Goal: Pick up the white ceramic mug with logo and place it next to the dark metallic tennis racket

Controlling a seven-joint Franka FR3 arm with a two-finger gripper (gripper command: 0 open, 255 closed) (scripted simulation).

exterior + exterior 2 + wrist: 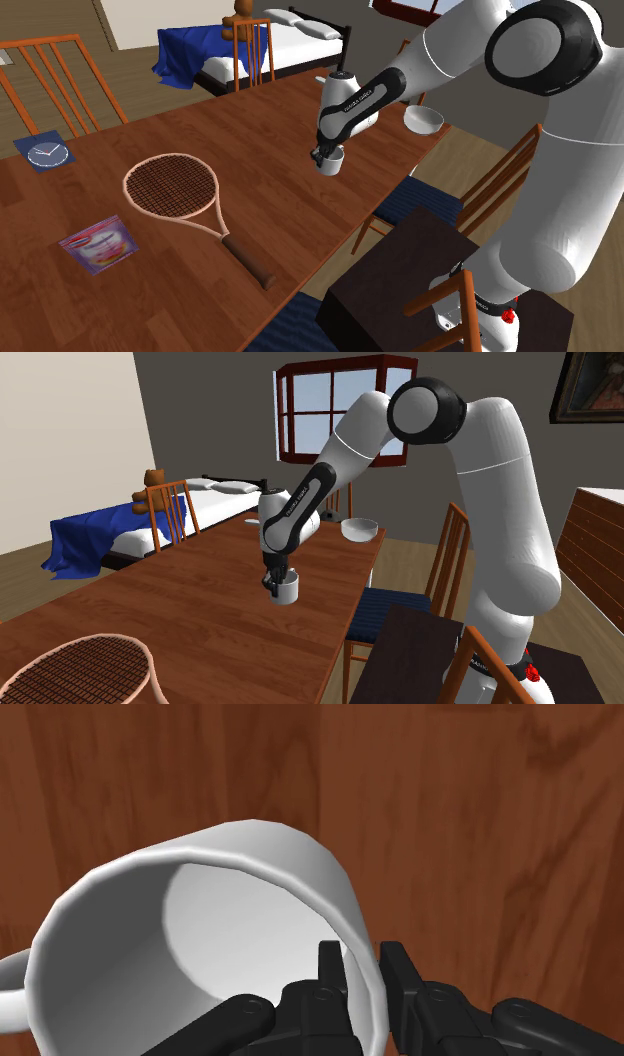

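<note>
Black two-finger gripper (362, 966): fingers pinch the plain white mug (250, 864) by its wall, one inside, one outside | mug by the brown wooden worktop (250, 130) stand-side edge | pale-framed, dark-strung tennis racket (172, 188) lies farther along that edge, handle towards it

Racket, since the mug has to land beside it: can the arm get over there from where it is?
Probably yes. The gripper is shut on the mug wall, and only open table lies between it and the racket, which looks within reach.
</note>
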